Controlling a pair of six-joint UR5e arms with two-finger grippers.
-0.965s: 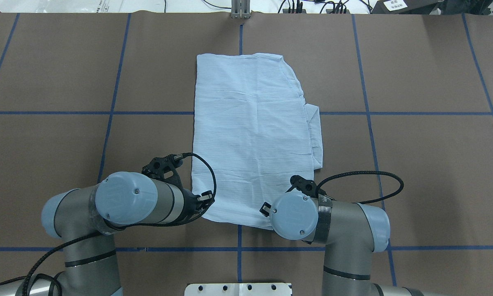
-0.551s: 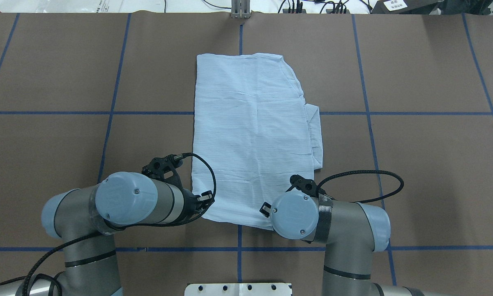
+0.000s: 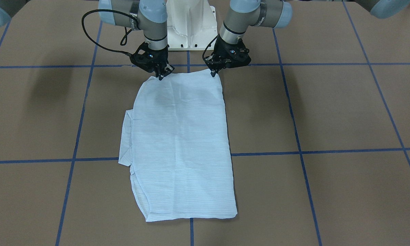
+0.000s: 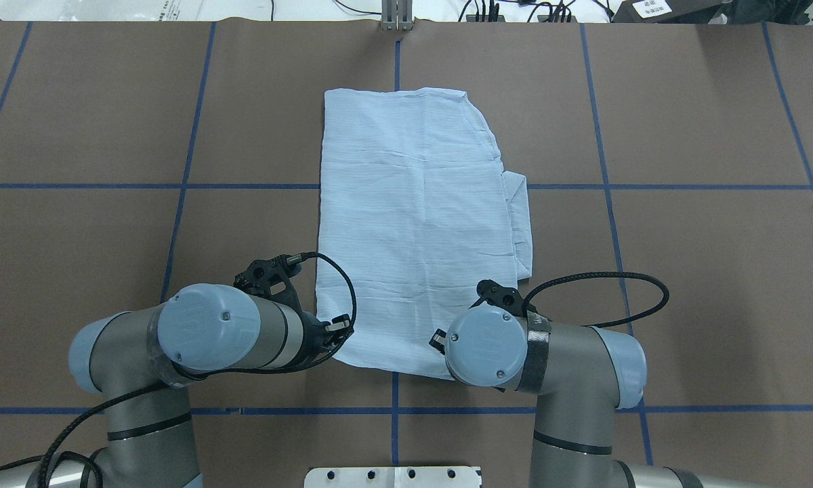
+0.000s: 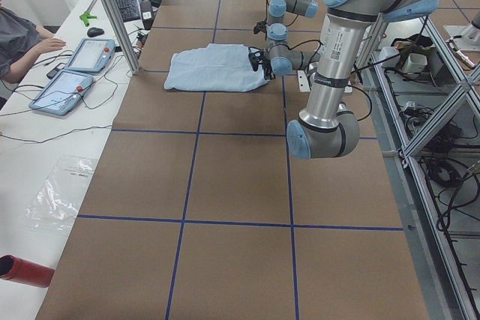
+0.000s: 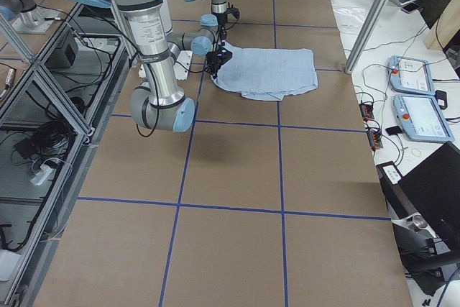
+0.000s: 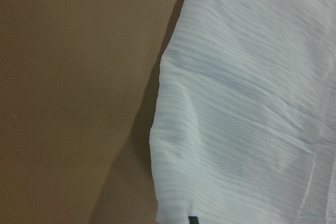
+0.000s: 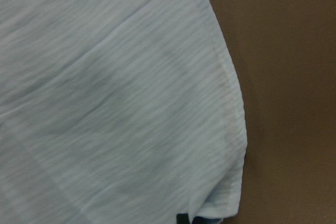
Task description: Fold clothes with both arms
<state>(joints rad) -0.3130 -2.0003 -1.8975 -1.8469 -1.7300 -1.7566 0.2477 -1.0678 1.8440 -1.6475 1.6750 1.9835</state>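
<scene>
Light-blue shirt (image 4: 413, 224) lies on the bench (image 4: 95, 257), my left gripper (image 3: 213, 73) and right gripper (image 3: 161, 76) each pinching a near corner.

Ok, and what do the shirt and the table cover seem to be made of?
The shirt looks like thin woven cloth, probably cotton or a blend, matte light blue; fine stripes and soft creases show in the wrist views. The table cover looks like matte brown paper or card, flat with no sheen. The blue lines on it are likely tape, though paint cannot be ruled out.
</scene>
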